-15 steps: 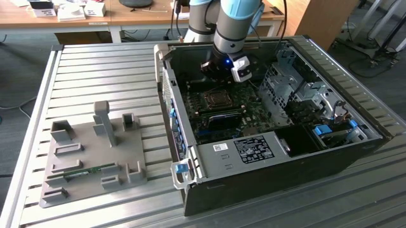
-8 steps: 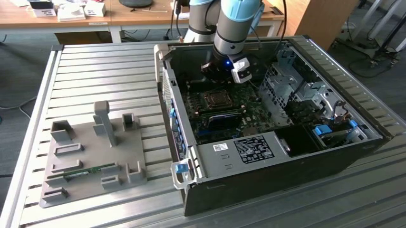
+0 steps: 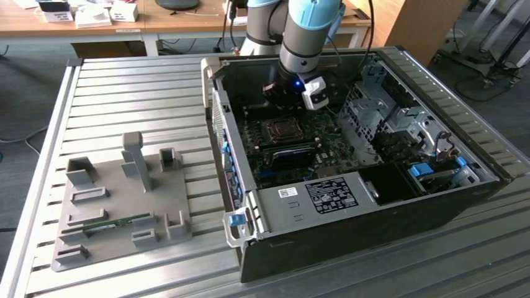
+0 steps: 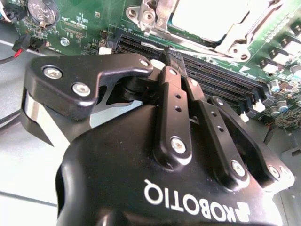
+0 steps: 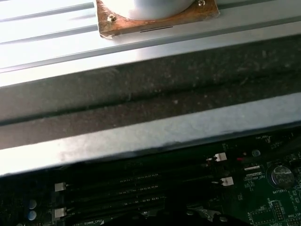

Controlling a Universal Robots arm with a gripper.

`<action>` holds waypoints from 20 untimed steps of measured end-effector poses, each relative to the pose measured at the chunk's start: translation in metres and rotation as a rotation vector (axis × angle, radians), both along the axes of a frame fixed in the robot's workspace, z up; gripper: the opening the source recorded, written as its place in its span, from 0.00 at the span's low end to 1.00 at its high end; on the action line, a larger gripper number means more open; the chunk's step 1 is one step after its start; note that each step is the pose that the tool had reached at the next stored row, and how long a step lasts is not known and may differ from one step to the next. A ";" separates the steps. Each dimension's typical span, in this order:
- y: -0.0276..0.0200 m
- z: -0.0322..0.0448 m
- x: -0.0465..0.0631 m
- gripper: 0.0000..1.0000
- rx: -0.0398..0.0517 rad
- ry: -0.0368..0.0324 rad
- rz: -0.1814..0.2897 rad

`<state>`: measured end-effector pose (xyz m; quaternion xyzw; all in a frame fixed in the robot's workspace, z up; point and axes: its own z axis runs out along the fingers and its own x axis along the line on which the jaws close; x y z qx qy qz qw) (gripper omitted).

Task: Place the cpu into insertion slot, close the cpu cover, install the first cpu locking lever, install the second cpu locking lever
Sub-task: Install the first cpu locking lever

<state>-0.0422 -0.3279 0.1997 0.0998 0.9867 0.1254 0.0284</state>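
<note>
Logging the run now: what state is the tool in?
Tool: shut, fingers together, nothing visibly held, above the memory slots.

Slatted metal table (image 3: pixel 124 93), open computer case (image 3: pixel 348 223), grey fixture plate (image 3: pixel 108 205) resting on it

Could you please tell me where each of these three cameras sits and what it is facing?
Exterior view: off the arm, above, looking down on the open black computer case on the slatted metal table; the blue-grey arm reaches in.
Second wrist view: behind the black gripper, facing the green motherboard.
First wrist view: faces the case wall and board.
Both wrist views share the black memory slots.
</note>
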 end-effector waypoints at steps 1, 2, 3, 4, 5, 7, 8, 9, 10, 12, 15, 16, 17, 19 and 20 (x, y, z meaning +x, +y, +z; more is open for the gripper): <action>0.0000 -0.0003 0.000 0.11 -0.0018 0.0001 0.000; 0.0000 -0.0006 0.000 0.11 -0.0038 0.0001 0.000; 0.0000 -0.0009 0.000 0.11 -0.0058 0.0001 0.000; 0.0000 -0.0014 0.001 0.11 -0.0067 0.0000 0.000; 0.0000 -0.0019 0.001 0.11 -0.0074 -0.0001 0.000; 0.0000 -0.0028 0.001 0.11 -0.0091 0.0001 0.000; 0.0000 -0.0034 0.001 0.11 -0.0095 0.0000 0.000; 0.0000 -0.0038 0.001 0.11 -0.0101 0.0000 0.000; 0.0000 -0.0043 0.001 0.11 -0.0109 0.0001 0.000; 0.0000 -0.0051 0.002 0.11 -0.0124 0.0000 0.000; -0.0001 -0.0056 0.002 0.11 -0.0140 0.0001 0.000; -0.0001 -0.0056 0.002 0.11 -0.0140 0.0001 0.000; 0.0000 -0.0057 0.002 0.11 -0.0139 0.0001 0.000; 0.0001 -0.0054 0.002 0.11 -0.0139 0.0001 0.000; 0.0001 -0.0048 0.002 0.11 -0.0140 0.0000 0.000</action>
